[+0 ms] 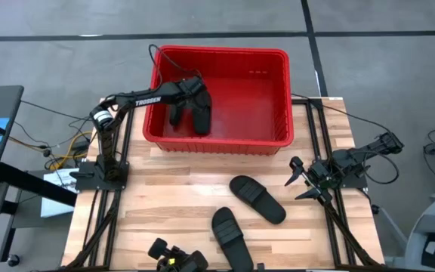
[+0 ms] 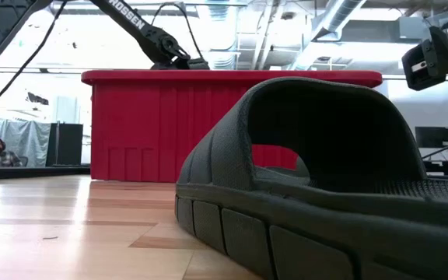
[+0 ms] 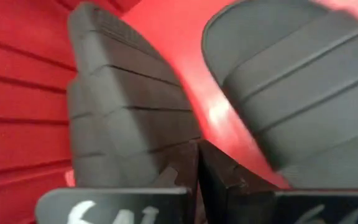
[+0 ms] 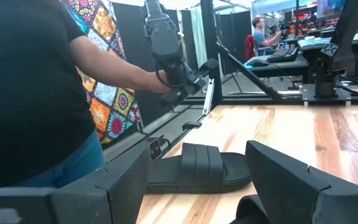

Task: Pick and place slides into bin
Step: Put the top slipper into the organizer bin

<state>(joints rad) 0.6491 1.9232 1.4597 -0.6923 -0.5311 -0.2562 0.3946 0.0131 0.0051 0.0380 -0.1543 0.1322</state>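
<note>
Two matte black rubber slide sandals (image 1: 189, 113) lie in the large bright red plastic bin (image 1: 278, 98) under the left gripper (image 1: 191, 102), fingers pressed together and empty, two more (image 1: 257, 199) wait on the wooden table (image 1: 165, 196), and the right gripper (image 1: 299, 181) rests partly open.

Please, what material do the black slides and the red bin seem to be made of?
The slides look like matte black rubber or foam: dull surface, no shine, moulded grooves along the sole edge in the low view. The bin looks like hard, slightly glossy red plastic: ribbed, slotted walls and a thick moulded rim. The left claw hangs inside the bin over two slides; the right claw waits at the table's right edge.
</note>
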